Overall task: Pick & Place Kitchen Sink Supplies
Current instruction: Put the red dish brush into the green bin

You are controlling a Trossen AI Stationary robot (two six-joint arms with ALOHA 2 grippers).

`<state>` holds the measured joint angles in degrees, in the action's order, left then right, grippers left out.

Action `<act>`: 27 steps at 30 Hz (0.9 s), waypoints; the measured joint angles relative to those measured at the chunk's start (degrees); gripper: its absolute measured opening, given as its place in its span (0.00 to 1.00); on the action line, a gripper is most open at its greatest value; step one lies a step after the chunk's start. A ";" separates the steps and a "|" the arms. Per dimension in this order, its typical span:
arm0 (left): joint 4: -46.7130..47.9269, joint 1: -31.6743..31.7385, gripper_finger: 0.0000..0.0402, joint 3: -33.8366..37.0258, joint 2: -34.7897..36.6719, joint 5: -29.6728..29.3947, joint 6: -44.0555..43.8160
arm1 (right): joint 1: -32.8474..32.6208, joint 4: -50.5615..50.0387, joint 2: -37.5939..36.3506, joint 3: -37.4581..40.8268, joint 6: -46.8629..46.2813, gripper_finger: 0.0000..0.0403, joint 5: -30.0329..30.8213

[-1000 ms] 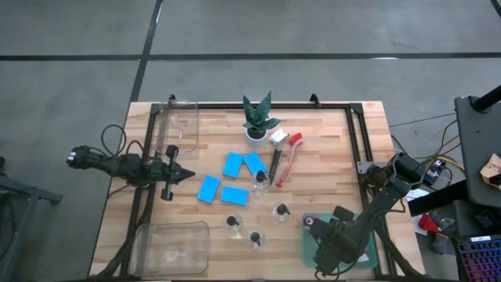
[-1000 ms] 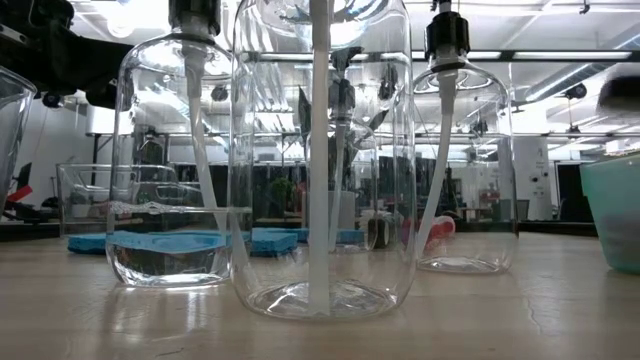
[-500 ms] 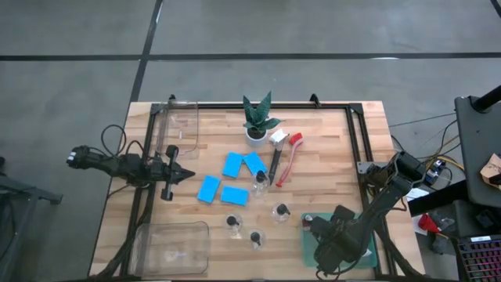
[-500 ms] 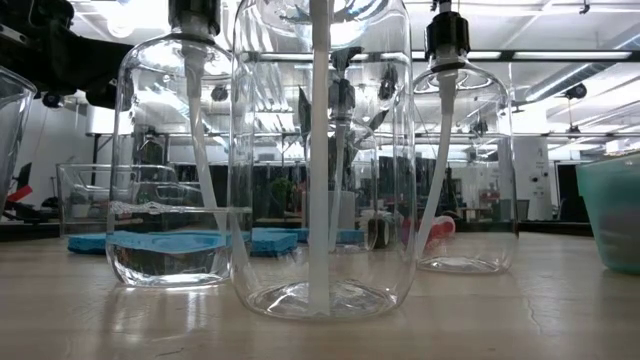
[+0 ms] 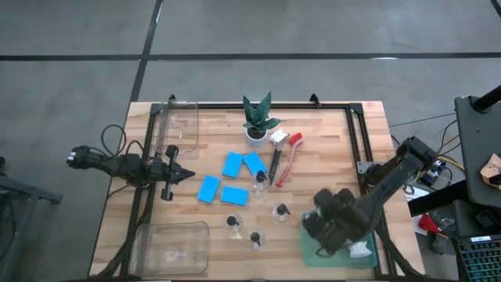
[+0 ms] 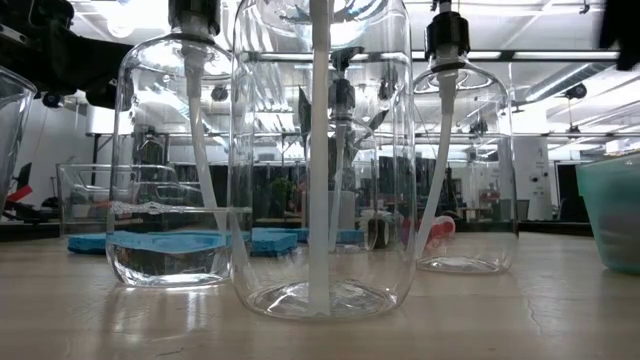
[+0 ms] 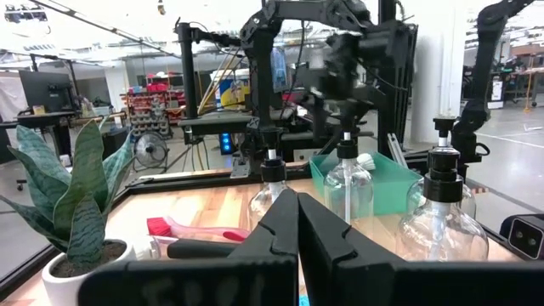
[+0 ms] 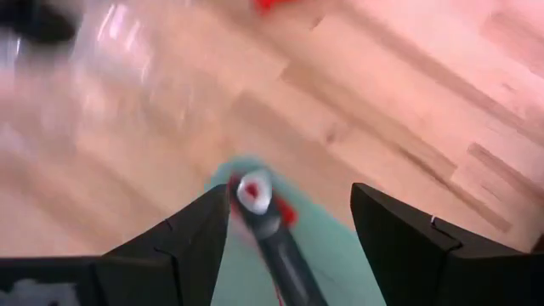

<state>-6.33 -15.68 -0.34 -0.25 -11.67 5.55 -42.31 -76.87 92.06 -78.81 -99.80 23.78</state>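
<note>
My right gripper [image 5: 325,223] hangs open above the green tray [image 5: 368,261], tilted down. In its wrist view the fingers [image 8: 289,191] stand on either side of a black-and-red brush handle [image 8: 268,223] that lies lower, in the tray [image 8: 333,255], apart from them. The brush's white head [image 5: 360,249] shows in the tray. Four blue sponges [image 5: 233,164] lie flat mid-table. A black brush [image 5: 275,160] and a red brush [image 5: 290,157] lie beside them. Four small bottles [image 5: 260,182] stand upright. My left gripper [image 5: 174,174] waits shut at the table's left edge.
A potted plant [image 5: 257,121] stands at the far middle. One clear bin [image 5: 176,129] sits far left and another [image 5: 172,247] near left. In the low view the bottles [image 6: 320,150] fill the foreground. Bare wood lies between the bottles and the tray.
My right gripper has risen from the green tray and swung toward the table's left and far side. The white brush head it covered now shows lying in the tray. The left arm has kept still.
</note>
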 joint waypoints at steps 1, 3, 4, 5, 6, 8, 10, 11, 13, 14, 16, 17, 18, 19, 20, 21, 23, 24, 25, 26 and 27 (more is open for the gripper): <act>0.00 0.00 0.00 0.00 0.00 -0.01 0.00 | 0.87 -0.56 -1.08 0.12 -2.51 0.60 0.76; 0.02 0.00 0.00 0.00 -0.02 -0.01 -0.01 | 2.90 -1.22 -3.26 0.38 -6.11 0.60 1.78; 0.00 0.00 0.00 0.00 -0.02 0.00 0.01 | 4.05 -1.21 -4.36 0.64 -7.62 0.59 1.89; -0.02 0.00 0.00 0.00 -0.01 0.00 0.00 | 5.36 -1.22 -5.49 0.76 -8.40 0.59 1.87; 0.00 0.00 0.00 0.00 -0.01 0.00 -0.01 | 6.93 -0.94 -6.49 0.79 -8.38 0.59 1.87; -0.02 0.00 0.00 0.00 0.00 -0.01 -0.01 | 10.23 -0.75 -8.41 0.81 -7.03 0.58 1.82; 0.00 0.00 0.00 0.00 -0.01 0.00 -0.01 | 14.24 -0.71 -9.86 0.83 -4.97 0.58 1.69; 0.00 0.00 0.00 0.00 0.00 0.00 -0.01 | 16.44 -0.74 -10.54 0.83 -3.19 0.59 1.62; 0.00 0.00 0.00 0.00 0.00 0.00 -0.01 | 21.06 -0.61 -11.67 0.83 0.87 0.59 1.09; -0.01 0.00 0.00 0.00 0.00 0.00 0.00 | 23.70 -0.56 -12.17 0.83 2.75 0.59 0.10; 0.01 0.00 0.00 0.00 0.00 -0.01 0.00 | 29.07 -0.08 -12.98 0.96 6.68 0.59 -2.49; -0.02 0.00 0.00 0.00 -0.02 -0.01 0.00 | 31.71 0.38 -13.20 1.01 8.73 0.58 -3.27; 0.00 0.00 0.00 0.00 0.00 -0.01 0.01 | 34.26 1.14 -13.39 1.12 10.82 0.58 -3.86; 0.00 0.00 0.00 0.00 0.00 -0.01 0.01 | 36.73 2.17 -13.57 1.26 12.96 0.58 -4.45; -0.02 0.00 0.00 0.00 -0.02 0.00 -0.01 | 39.18 3.15 -13.59 1.38 15.04 0.57 -5.14; 0.00 0.00 0.00 0.00 0.00 -0.01 0.00 | 41.65 4.32 -13.57 1.58 17.02 0.57 -6.07; -0.02 0.00 0.00 0.00 0.00 0.01 0.01 | 46.23 7.13 -13.20 2.20 20.74 0.56 -8.44; -0.01 0.00 0.00 0.00 -0.01 -0.01 -0.01 | 48.33 8.43 -12.80 2.74 22.34 0.56 -9.88; -0.01 0.00 0.00 0.00 -0.01 -0.01 0.00 | 50.23 10.02 -12.23 3.35 23.71 0.56 -11.44; -0.01 0.00 0.00 0.00 0.00 0.00 0.01 | 51.89 11.63 -11.67 3.91 24.92 0.56 -13.33; 0.01 0.00 0.00 0.00 0.00 -0.01 0.00 | 53.41 12.90 -10.90 4.49 25.92 0.56 -14.99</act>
<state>-6.32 -15.68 -0.34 -0.25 -11.68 5.55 11.10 -63.97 81.16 -74.32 -73.88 8.79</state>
